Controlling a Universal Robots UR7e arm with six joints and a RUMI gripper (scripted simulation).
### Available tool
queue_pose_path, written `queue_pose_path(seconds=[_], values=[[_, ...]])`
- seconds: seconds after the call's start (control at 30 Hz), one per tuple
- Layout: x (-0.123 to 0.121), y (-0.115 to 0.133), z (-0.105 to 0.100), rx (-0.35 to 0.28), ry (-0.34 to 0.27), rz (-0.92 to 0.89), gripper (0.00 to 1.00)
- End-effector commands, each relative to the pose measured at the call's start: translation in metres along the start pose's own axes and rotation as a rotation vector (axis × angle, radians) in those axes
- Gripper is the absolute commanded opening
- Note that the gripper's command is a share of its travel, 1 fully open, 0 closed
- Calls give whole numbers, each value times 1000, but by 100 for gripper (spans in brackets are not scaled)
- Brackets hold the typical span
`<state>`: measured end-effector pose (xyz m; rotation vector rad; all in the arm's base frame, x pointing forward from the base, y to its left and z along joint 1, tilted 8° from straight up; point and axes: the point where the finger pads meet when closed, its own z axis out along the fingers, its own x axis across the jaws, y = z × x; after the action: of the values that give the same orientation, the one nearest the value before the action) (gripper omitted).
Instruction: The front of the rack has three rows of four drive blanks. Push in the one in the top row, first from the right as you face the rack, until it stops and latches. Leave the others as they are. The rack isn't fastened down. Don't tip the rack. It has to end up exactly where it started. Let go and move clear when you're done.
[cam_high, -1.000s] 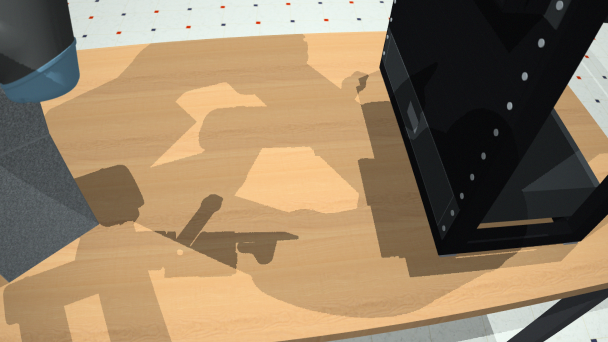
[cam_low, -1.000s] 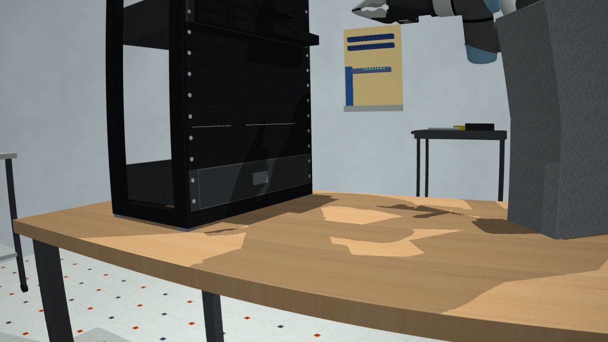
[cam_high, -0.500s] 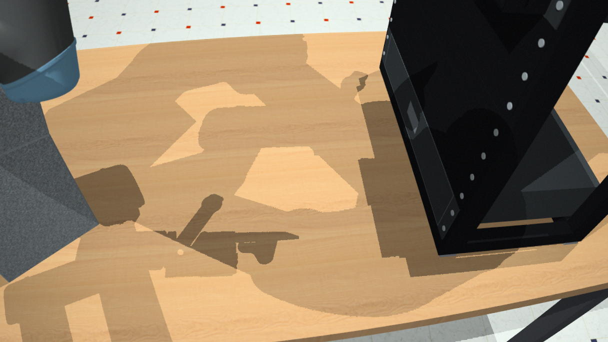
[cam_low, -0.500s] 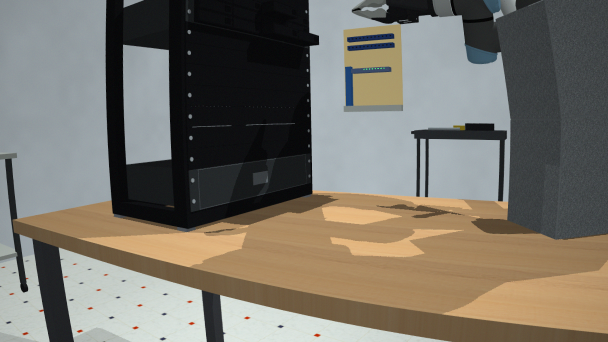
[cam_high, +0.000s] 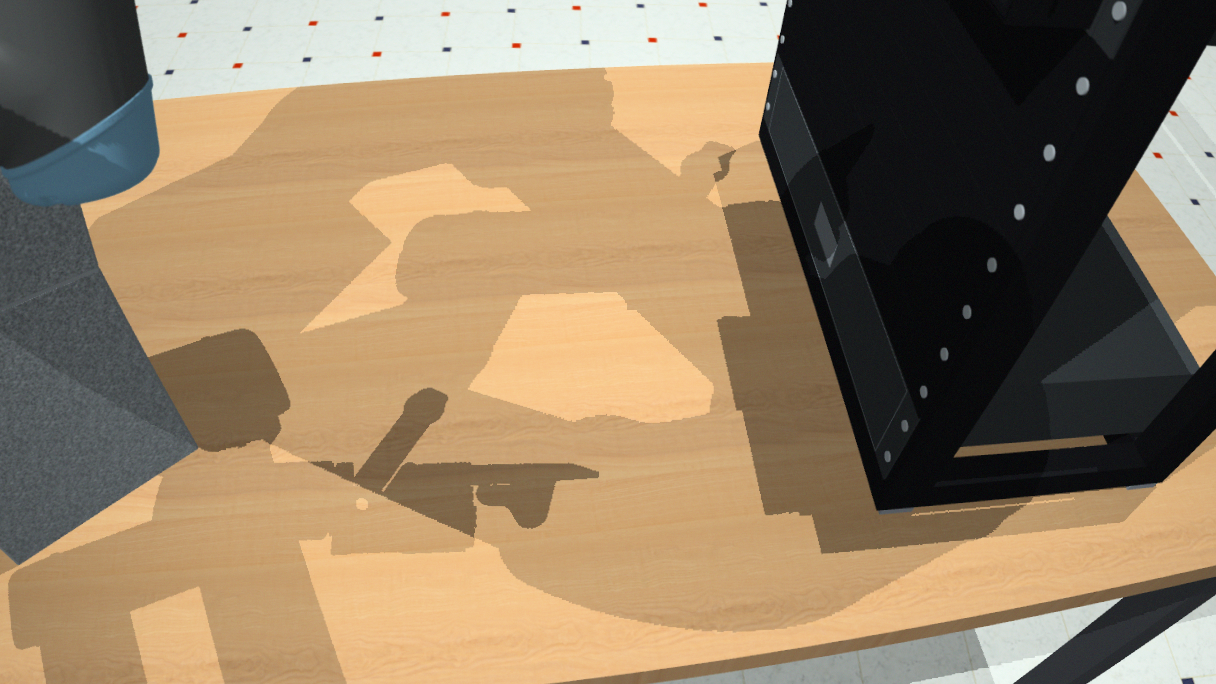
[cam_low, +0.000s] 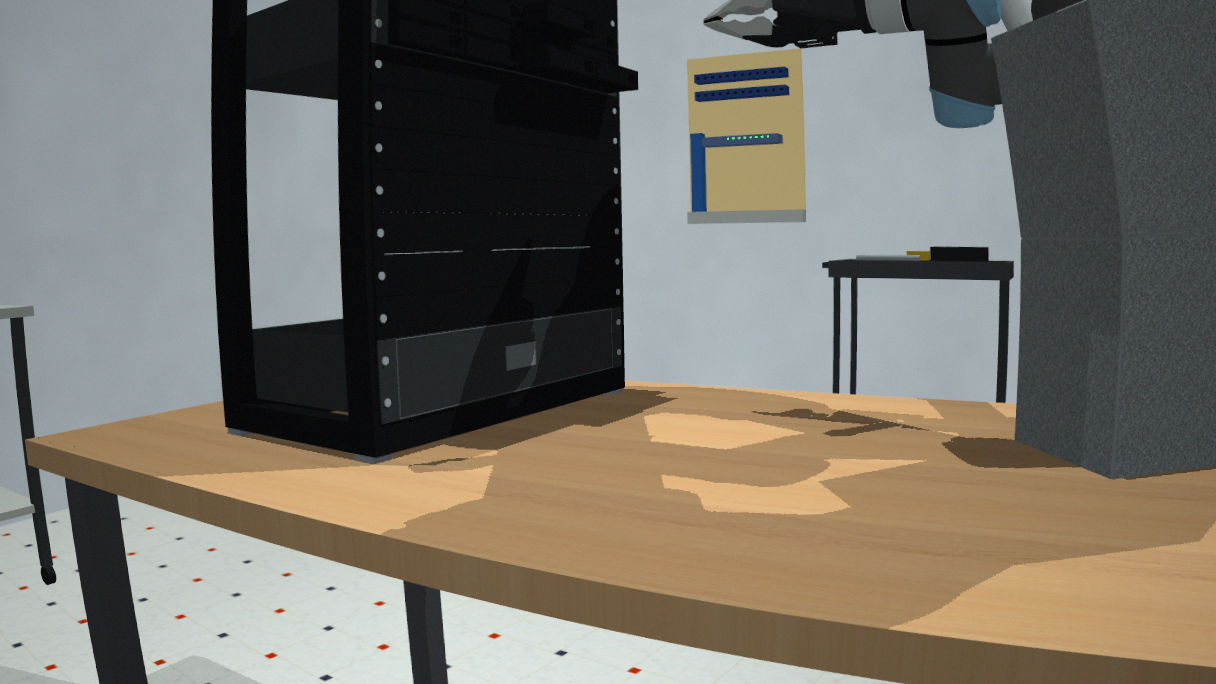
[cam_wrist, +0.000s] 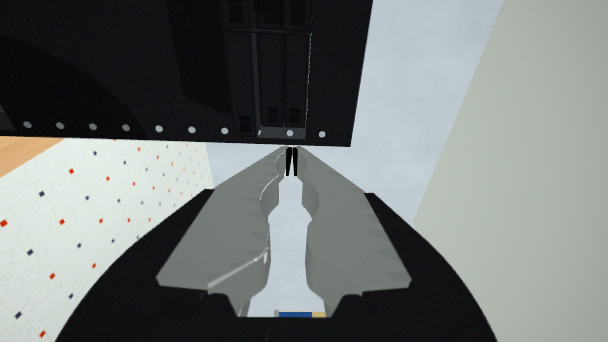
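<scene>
A tall black rack (cam_low: 425, 221) stands on the wooden table, its front facing the arm. It also fills the right of the top view (cam_high: 977, 255). The drive blanks (cam_wrist: 270, 75) show in the wrist view as dark narrow panels near the rack's top edge; the view is rolled sideways. My gripper (cam_low: 722, 18) is shut and empty, high in the air to the right of the rack's top, clear of it. In the wrist view the shut fingertips point just off the rack's side rail. I cannot tell the blanks' depths.
The arm's grey pedestal (cam_low: 1113, 238) stands on the table at the right. A small black side table (cam_low: 918, 267) and a wall poster (cam_low: 746, 136) are behind. The table edge lies close to the rack's base.
</scene>
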<state>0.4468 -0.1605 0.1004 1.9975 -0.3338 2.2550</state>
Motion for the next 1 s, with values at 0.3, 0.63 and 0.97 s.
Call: queue_pose_path(seconds=[0.3,0.63,0.97], values=[[3,-2,-34,7,8,1,0],[2,-1,-35,7,7,1,0],[1,-1,-35,6,5,1,0]])
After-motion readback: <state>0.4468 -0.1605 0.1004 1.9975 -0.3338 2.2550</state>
